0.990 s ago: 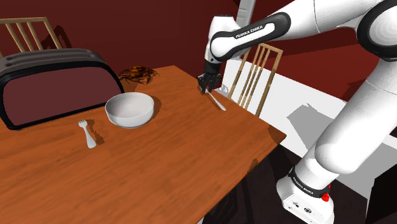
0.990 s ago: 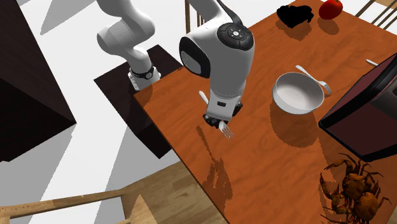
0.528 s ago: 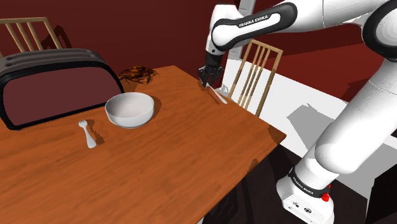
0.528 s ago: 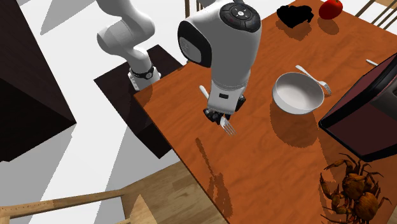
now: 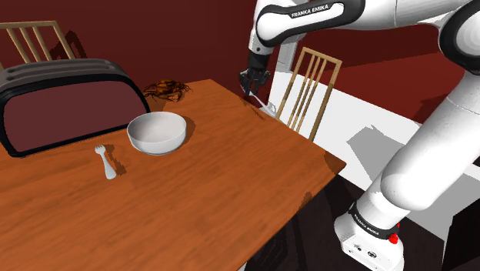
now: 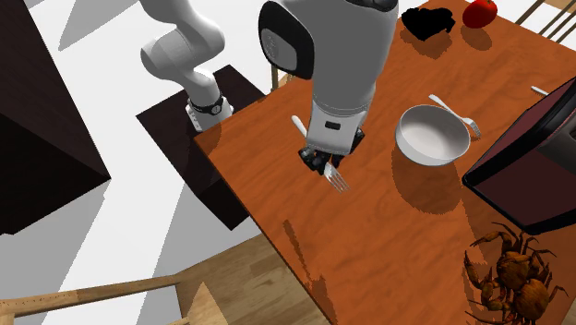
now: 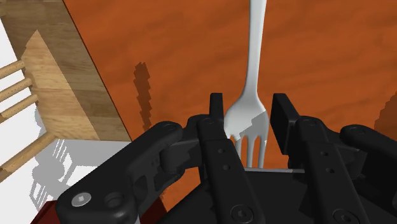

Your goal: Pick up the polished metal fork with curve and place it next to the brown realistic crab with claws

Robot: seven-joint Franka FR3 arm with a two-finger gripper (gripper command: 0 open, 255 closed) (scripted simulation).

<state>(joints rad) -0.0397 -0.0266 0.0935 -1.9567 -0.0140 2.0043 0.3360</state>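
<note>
One fork [image 7: 256,57] held over the table [image 6: 388,222].
The gripper [image 7: 250,107] pinched its prongs, maybe loosely; it could slip and fall before the crab [image 6: 512,272].

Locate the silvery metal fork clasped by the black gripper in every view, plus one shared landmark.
Shoulder view: silvery metal fork under the black gripper, above the orange-brown wooden table edge beside the pale wooden chair.
Second exterior view: centre, tines below the gripper, over the table.
Wrist view: fork between the fingers, handle pointing away.
Shared landmark: the table.
</note>
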